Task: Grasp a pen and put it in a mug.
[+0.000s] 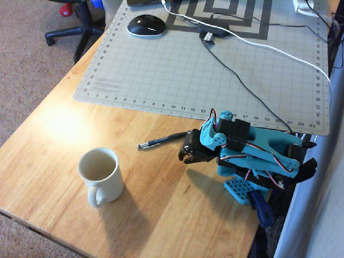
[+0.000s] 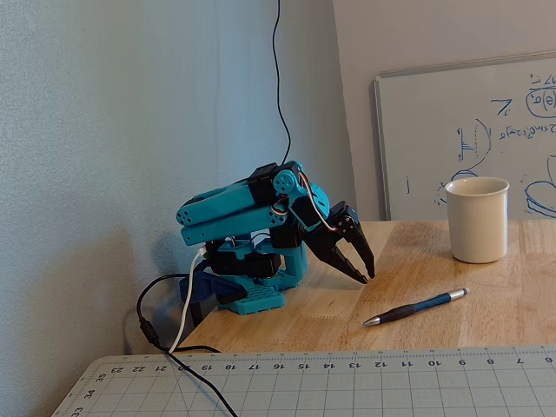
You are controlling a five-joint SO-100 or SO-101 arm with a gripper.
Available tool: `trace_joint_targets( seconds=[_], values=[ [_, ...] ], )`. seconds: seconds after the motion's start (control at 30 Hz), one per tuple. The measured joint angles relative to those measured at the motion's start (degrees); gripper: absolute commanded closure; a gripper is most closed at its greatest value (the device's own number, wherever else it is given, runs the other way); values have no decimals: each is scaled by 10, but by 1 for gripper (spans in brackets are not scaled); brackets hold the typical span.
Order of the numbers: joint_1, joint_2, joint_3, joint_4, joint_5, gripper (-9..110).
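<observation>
- One mug (image 1: 99, 173) stands upright at the left of the overhead view, mouth up and empty (ready to receive).
- One pen (image 1: 161, 141) lies flat on the wooden table (image 1: 54, 134), between mug and arm, ungrasped, silvery tip towards the mug.
- One gripper (image 2: 366, 271), at the right, hangs folded near its base, jaws closed on nothing.

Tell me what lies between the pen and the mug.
Only bare wooden tabletop separates pen from mug, clearest in the overhead view.
</observation>
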Motion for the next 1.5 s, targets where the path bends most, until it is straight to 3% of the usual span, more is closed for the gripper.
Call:
trace_joint_targets(
  seconds=[0.67, 0.93, 1.23, 1.5],
  values=[
    [0, 0, 0, 0, 18, 97],
    [40, -92, -95, -4, 174, 93],
    [50, -398, -272, -72, 368, 78],
    [81, -680, -404, -120, 554, 76]
  ],
)
